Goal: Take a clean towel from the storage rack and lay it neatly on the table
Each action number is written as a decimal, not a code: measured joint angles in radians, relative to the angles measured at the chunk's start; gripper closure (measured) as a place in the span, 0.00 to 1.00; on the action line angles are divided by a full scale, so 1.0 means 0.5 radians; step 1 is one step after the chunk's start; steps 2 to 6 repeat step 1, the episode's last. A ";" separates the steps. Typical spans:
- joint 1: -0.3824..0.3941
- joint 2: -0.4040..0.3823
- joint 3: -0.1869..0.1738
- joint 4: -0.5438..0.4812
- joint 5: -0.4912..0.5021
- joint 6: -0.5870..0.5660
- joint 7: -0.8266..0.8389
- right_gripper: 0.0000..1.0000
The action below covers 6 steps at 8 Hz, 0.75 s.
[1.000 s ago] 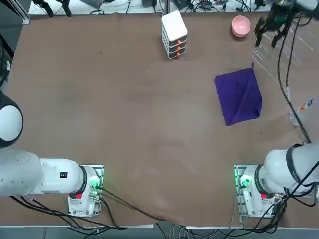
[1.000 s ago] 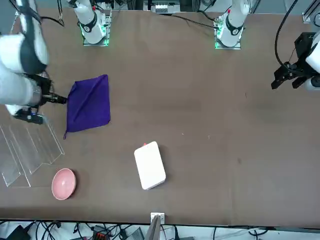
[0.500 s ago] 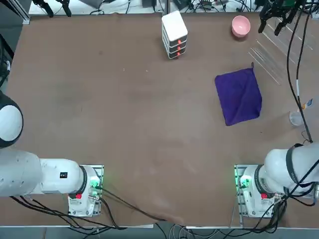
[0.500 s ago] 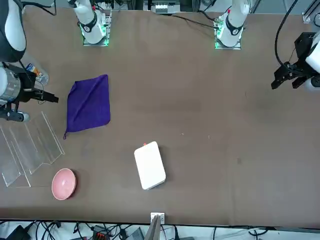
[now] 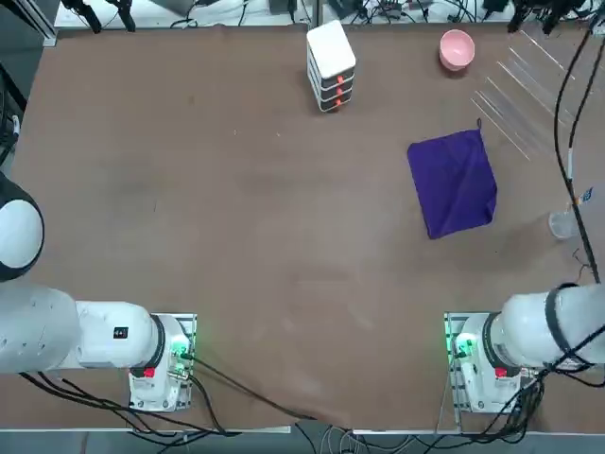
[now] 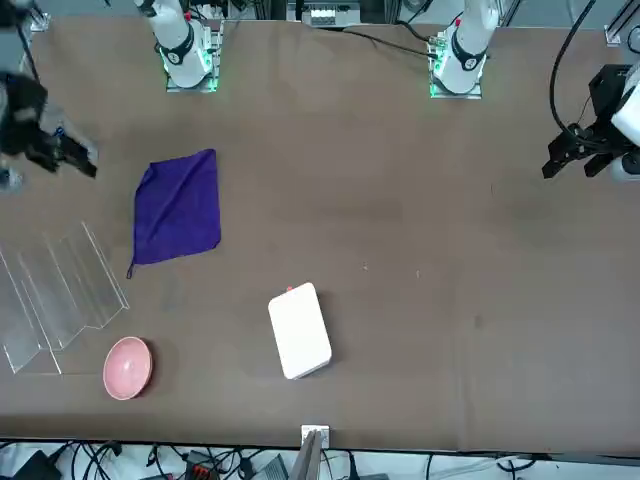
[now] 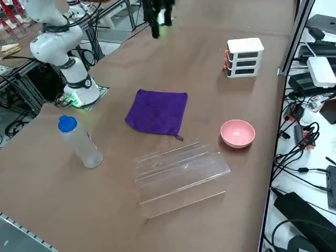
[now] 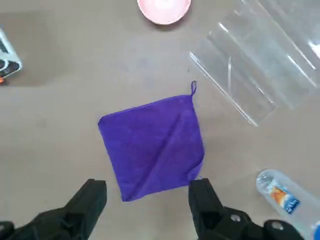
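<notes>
Tabletop (image 5: 189, 189): one, brown, matte, carries everything. Storage rack (image 7: 178, 176): one, clear stepped stand of bent plastic sheet near the robot's far right corner, nothing visible in it. Towel (image 5: 454, 182): one, deep purple, lying flat on the tabletop just beside the rack and apart from it, roughly square, with a diagonal crease and a small loop at the corner nearest the rack. White box (image 5: 331, 64): one, stacked drawers with orange marks, at the far edge, well apart from the towel. Pink bowl (image 5: 457, 48): one, between box and rack. Bottle (image 7: 80, 140): one, clear with blue cap, upright near the right edge. Right hand (image 8: 147, 197): raised well above the tabletop, looking down on the towel, fingers (image 8: 90, 200) spread wide, holding nothing. Judgement: the towel looks laid out already, task looks essentially done. Handling, judged: thin soft cloth, light, no stiffness, will drape and fold under its own weight; not fragile, may slide on the matte surface. If it needs tidying, pinch a corner or an edge, not the middle, since a middle grab would bunch it; the loop corner is the clearest target but sits nearest the rack, so the opposite corner is safer.
</notes>
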<state>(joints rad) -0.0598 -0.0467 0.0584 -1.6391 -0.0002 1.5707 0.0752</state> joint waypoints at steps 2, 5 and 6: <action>0.030 -0.064 -0.028 -0.065 0.001 0.003 -0.012 0.00; 0.030 -0.064 -0.028 -0.065 0.001 0.003 -0.012 0.00; 0.030 -0.064 -0.028 -0.065 0.001 0.003 -0.012 0.00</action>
